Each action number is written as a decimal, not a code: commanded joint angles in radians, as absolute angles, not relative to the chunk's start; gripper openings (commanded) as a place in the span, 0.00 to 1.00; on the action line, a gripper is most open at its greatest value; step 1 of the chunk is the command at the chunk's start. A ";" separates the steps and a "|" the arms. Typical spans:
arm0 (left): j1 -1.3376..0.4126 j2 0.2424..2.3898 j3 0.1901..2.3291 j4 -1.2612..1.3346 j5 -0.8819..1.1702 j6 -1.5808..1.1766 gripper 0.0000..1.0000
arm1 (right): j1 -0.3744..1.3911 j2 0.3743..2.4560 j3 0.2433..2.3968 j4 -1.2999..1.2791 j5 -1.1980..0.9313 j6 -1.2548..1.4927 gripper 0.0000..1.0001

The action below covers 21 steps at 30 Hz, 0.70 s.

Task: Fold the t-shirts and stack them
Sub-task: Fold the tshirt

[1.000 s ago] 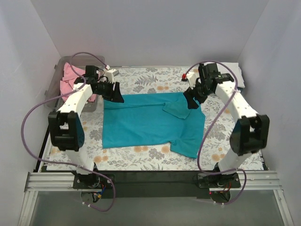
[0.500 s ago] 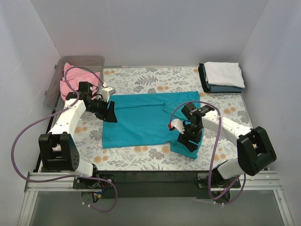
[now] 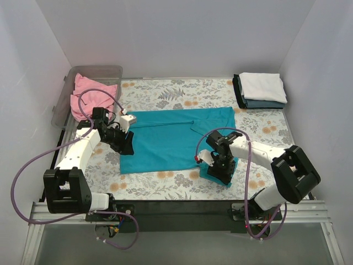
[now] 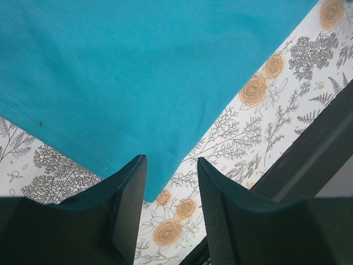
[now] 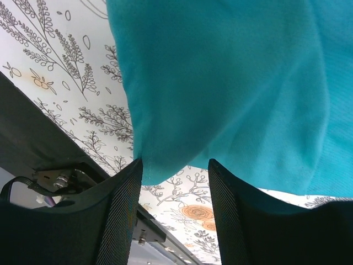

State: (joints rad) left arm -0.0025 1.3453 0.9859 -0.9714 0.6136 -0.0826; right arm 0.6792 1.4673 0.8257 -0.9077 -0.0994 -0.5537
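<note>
Left gripper [image 4: 171, 165] and right gripper [image 5: 174, 165], both with fingers apart, poise over near corners of the teal t-shirt [image 3: 176, 138], which lies flat on the floral table cloth [image 3: 165, 94], likely limp, light, best pinched at its hem.

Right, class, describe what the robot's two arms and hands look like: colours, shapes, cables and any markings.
The left arm and right arm have white link shells with bulky black joint housings. A purple cable loops loosely along each. The left hand and right hand are black, each with two flat fingers faced in fine mesh texture. A small red spot marks the right wrist.
</note>
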 commanded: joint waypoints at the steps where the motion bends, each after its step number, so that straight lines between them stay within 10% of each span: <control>1: -0.002 1.295 0.966 -0.942 0.603 -0.022 0.40 | 0.701 1.482 0.822 -0.922 -0.112 -0.535 0.57; 4: -0.002 1.275 0.950 -0.950 0.617 -0.005 0.40 | 0.713 1.502 0.822 -0.930 -0.117 -0.528 0.52; 10: -0.002 1.171 0.813 -0.966 0.637 0.240 0.37 | 0.715 1.506 0.825 -0.928 -0.101 -0.519 0.03; 21: -0.002 1.037 0.604 -0.948 0.522 0.633 0.30 | 0.715 1.424 0.896 -0.939 -0.094 -0.483 0.01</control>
State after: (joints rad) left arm -0.0025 1.0626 0.6342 -0.9569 0.5636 0.4740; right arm 0.7101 1.4563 0.8551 -0.9176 -0.1009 -0.4992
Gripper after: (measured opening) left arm 0.294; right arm 0.021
